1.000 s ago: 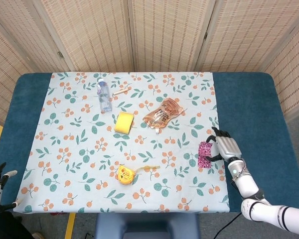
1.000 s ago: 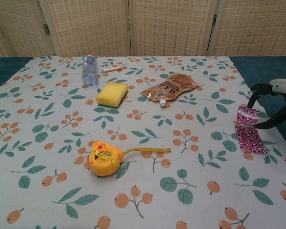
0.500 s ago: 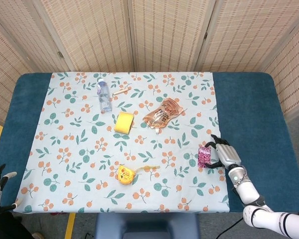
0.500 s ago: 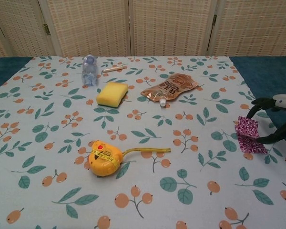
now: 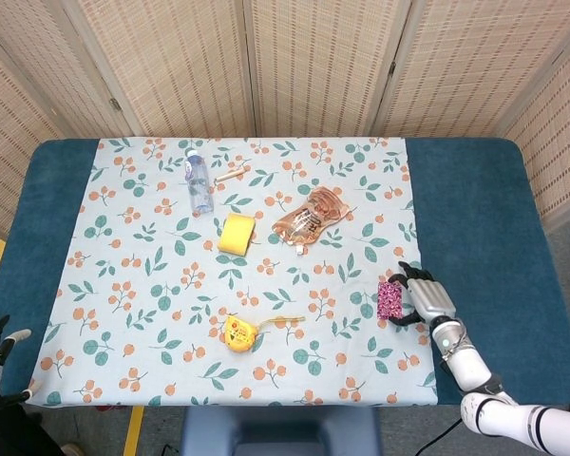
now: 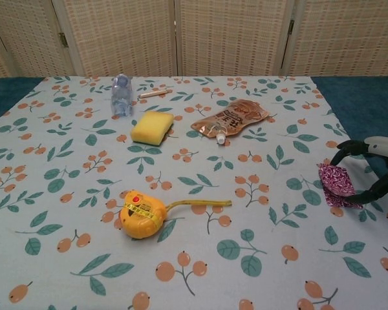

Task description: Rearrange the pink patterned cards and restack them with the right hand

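Pale floral cloth [image 5: 152,285] carries a bottle [image 5: 199,181], yellow sponge [image 5: 237,233], tape measure [image 5: 237,332] and orange pouch [image 5: 310,218]. Near its right edge, the pink patterned cards [image 6: 336,185] lie gathered in one pile under the right hand [image 6: 378,169], whose fingers arch round them; a firm grip cannot be confirmed. Restacking looks nearly done, with squaring and letting go probably left

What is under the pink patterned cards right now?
The pink patterned cards lie on the floral tablecloth, right hand fingers arched around them. Anything beneath the stack is hidden.
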Controlling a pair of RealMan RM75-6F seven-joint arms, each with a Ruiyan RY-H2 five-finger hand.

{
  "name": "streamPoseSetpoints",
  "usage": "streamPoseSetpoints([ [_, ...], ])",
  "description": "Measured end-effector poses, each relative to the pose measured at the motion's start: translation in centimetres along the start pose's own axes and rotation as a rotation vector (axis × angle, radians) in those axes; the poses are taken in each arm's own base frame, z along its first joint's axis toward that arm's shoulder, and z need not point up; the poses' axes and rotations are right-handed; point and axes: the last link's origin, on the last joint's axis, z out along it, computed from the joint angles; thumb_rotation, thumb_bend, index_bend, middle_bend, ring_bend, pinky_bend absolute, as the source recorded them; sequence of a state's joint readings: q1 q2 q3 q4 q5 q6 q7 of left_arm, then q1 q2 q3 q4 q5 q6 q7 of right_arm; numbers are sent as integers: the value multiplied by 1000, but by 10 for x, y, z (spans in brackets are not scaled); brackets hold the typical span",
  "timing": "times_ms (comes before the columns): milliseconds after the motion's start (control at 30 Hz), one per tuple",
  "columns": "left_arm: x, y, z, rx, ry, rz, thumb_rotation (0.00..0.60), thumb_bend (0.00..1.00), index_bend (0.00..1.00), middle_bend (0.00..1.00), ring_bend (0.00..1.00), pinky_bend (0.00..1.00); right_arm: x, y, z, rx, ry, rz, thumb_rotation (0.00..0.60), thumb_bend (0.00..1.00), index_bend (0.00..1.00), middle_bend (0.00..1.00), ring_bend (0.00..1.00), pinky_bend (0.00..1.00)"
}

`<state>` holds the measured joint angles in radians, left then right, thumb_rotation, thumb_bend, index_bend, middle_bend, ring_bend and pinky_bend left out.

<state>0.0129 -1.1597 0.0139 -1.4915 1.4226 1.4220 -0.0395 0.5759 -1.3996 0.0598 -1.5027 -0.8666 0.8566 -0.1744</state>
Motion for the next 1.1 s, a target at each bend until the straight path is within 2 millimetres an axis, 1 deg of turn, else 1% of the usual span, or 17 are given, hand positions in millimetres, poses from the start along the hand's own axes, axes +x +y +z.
streamPoseSetpoints([
  [100,0,0,0,-2,0,0,600,192,235,0,12,0,-3,1,0,-2,-5,-5,538,253,197,9,0,0],
  [233,0,-1,0,1,1,-2,600,192,229,0,12,0,-5,0,1,-1,-8,-3,536,254,155,0,0,0],
  [467,-1,-2,0,4,0,-4,600,192,223,0,12,0,-6,0,-1,2,-8,-4,536,253,135,0,0,0],
  [600,0,-3,0,2,5,-5,600,192,221,0,12,0,-1,-2,-5,10,15,8,537,253,132,0,0,0],
  [667,1,-2,1,0,10,-4,600,192,221,0,12,0,4,-2,-10,21,42,9,537,253,132,0,0,0],
  [733,3,-2,2,-2,18,-6,600,192,222,0,12,0,10,-2,-18,35,82,5,547,253,132,1,0,0],
  [833,5,-1,4,-5,31,-3,600,192,222,0,12,0,19,1,-32,52,164,-12,596,253,132,13,0,0],
  [900,8,1,6,-9,47,-2,600,192,222,0,12,0,25,4,-44,61,224,-29,600,252,132,21,0,0],
  [1000,10,6,9,-21,70,0,600,192,222,0,13,0,34,11,-66,75,334,-57,600,252,132,34,0,0],
  [1100,12,12,12,-37,86,4,600,193,221,0,13,0,38,19,-94,93,429,-70,600,253,132,38,0,0],
])
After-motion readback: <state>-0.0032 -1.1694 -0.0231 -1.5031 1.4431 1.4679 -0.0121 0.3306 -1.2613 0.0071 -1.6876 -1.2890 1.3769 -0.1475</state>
